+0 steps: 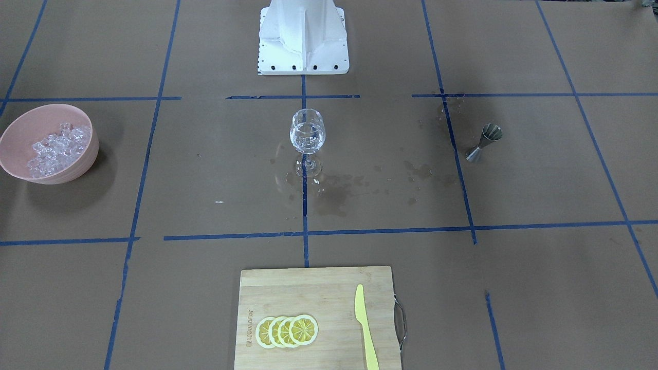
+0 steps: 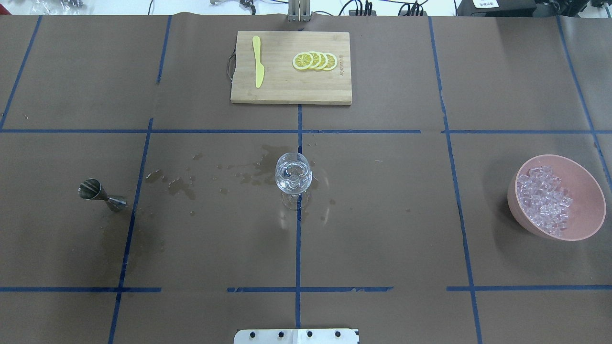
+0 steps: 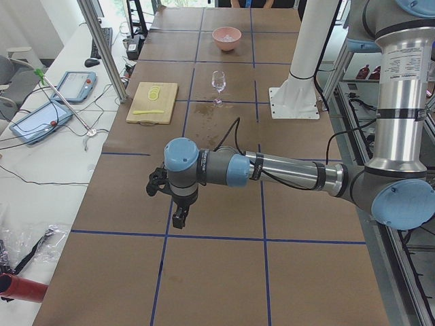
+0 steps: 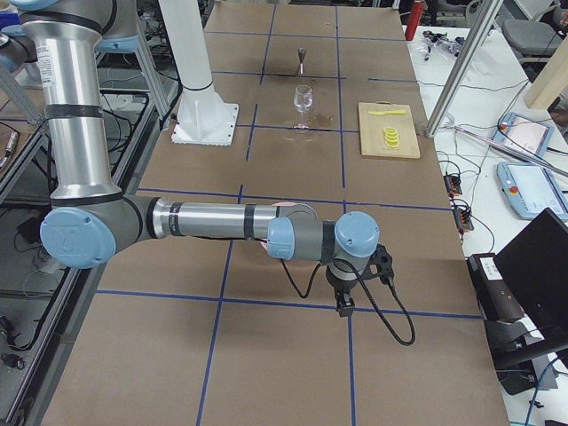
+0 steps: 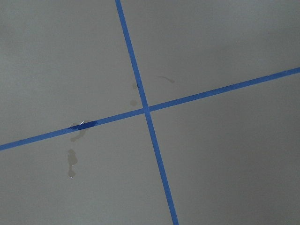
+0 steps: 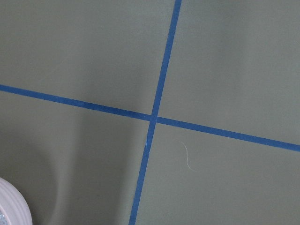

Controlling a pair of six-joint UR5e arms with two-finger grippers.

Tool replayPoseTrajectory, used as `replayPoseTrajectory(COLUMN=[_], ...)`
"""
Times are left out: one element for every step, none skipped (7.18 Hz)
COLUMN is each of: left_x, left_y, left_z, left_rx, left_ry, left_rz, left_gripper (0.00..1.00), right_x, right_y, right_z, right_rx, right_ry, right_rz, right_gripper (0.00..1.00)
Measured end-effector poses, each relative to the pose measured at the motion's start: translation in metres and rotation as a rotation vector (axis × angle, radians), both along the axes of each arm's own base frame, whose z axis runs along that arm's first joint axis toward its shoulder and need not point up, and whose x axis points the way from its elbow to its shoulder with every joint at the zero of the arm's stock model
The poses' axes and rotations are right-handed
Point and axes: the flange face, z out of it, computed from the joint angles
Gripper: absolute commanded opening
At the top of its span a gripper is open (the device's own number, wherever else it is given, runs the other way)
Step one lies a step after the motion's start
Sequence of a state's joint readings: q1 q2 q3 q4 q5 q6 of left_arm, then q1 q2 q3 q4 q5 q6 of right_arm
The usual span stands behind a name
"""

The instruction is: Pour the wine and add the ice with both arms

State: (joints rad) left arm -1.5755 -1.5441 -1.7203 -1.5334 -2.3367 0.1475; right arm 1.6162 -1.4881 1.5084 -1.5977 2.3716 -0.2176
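In the overhead view the brown surface (image 2: 382, 229) carries, from the left, one steel jigger (image 2: 102, 196), which stands upright by a blue tape line (image 2: 129, 224). A scatter of wet stains (image 2: 181, 184) lies between the jigger and the one wine glass (image 2: 293, 177). The glass stands upright at the middle on a tape line, and the wine (image 2: 292, 173) is a little clear liquid in its bowl. I cannot tell whether any chunk lies in it.

Beyond the glass, at the far edge, lies one wooden cutting board (image 2: 287, 88). It holds one yellow knife (image 2: 258, 62) to the left and four overlapping lemon slices (image 2: 314, 60) to the right. At the far right sits one pink bowl (image 2: 590, 210), standing level on its base. The ice (image 2: 545, 200) is heaped inside it, too many chunks to count.

There are two arms, both well apart from these things. The left arm (image 3: 292, 173) has its forearm level above the surface, and the left tool (image 3: 179, 219) hangs downward over bare paper. The right arm (image 4: 204, 220) is posed the same way at the other end, with the right tool (image 4: 343, 304) pointing down. I cannot tell whether either tool is spread or pressed together.
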Motion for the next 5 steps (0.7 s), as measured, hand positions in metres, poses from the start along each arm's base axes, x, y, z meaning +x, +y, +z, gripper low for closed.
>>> replayPoseTrajectory(left_x=[0.0, 0.0, 0.0, 0.0, 0.0], left_y=[0.0, 0.0, 0.0, 0.001, 0.001], left_z=[0.011, 0.018, 0.023, 0.025, 0.026], left_rx=[-0.032, -0.054, -0.067, -0.074, -0.076], left_ry=[0.002, 0.003, 0.005, 0.006, 0.007], left_rz=[-0.015, -0.025, -0.029, -0.031, -0.032], left_gripper=[1.0, 1.0, 1.0, 1.0, 1.0], right_x=[0.006, 0.01, 0.012, 0.012, 0.012], right_y=[0.002, 0.004, 0.006, 0.007, 0.007], right_z=[0.0, 0.001, 0.002, 0.003, 0.003], right_rx=[-0.008, -0.022, -0.033, -0.038, -0.039], right_ry=[-0.006, -0.014, -0.017, -0.015, -0.013], right_rz=[0.02, 0.04, 0.053, 0.057, 0.059], right_gripper=[1.0, 1.0, 1.0, 1.0, 1.0])
